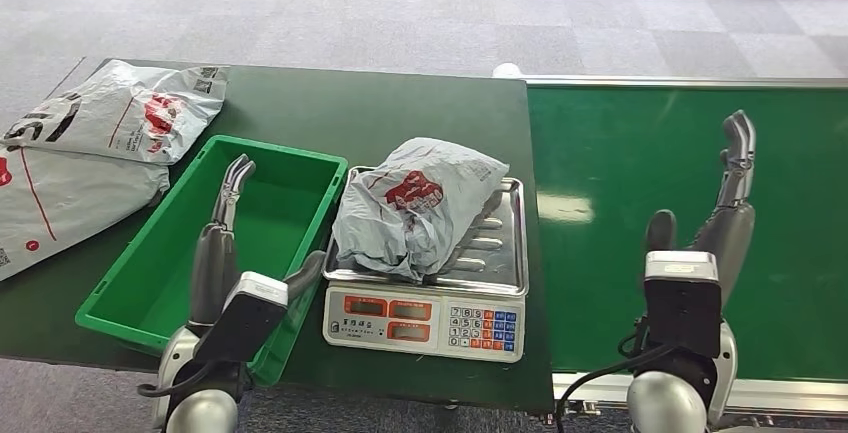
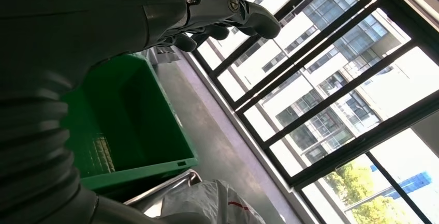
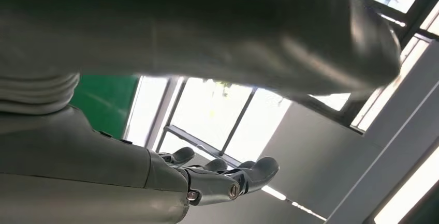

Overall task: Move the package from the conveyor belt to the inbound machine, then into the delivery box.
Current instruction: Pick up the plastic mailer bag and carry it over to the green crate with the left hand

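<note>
The package (image 1: 415, 208) sits on the scale (image 1: 425, 323), just right of the empty, spread left robot hand (image 1: 228, 215). Next, I'd say: lift it into the green box (image 1: 150, 283) under that hand. The right robot hand (image 1: 735, 178) is open too.

Grey package (image 1: 415, 208) with red print; green box (image 1: 160, 283); green belt (image 1: 620, 193); silver scale (image 1: 430, 318), orange displays.
</note>
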Controlling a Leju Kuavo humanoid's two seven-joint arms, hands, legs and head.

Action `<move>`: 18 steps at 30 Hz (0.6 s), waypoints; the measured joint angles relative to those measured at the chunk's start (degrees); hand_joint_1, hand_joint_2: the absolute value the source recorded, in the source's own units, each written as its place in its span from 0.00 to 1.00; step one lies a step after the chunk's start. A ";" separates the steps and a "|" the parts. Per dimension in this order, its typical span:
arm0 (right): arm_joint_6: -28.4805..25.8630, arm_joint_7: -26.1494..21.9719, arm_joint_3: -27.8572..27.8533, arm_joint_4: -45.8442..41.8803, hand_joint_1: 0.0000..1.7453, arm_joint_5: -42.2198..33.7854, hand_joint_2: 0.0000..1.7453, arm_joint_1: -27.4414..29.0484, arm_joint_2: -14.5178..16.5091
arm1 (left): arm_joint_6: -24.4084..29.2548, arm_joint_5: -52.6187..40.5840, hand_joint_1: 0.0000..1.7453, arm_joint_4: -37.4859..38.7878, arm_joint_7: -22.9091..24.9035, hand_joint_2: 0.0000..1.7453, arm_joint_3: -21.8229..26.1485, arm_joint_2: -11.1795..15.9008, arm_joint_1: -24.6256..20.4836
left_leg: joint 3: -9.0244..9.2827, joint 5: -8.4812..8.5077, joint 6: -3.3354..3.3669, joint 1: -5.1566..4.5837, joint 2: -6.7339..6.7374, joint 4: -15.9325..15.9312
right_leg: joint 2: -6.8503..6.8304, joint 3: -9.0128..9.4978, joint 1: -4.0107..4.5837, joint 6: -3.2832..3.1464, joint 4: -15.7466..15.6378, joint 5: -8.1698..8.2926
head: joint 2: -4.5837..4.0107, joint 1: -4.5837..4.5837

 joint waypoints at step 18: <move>-19.20 -27.43 2.37 2.41 0.00 -28.54 1.00 13.62 1.89 | -1.38 -12.12 0.00 38.62 20.42 1.00 -10.63 -8.60 -25.22 | -0.05 0.09 0.13 -0.09 -0.06 0.01 | -0.09 0.08 -0.09 0.13 0.00 0.09 | 0.00 0.01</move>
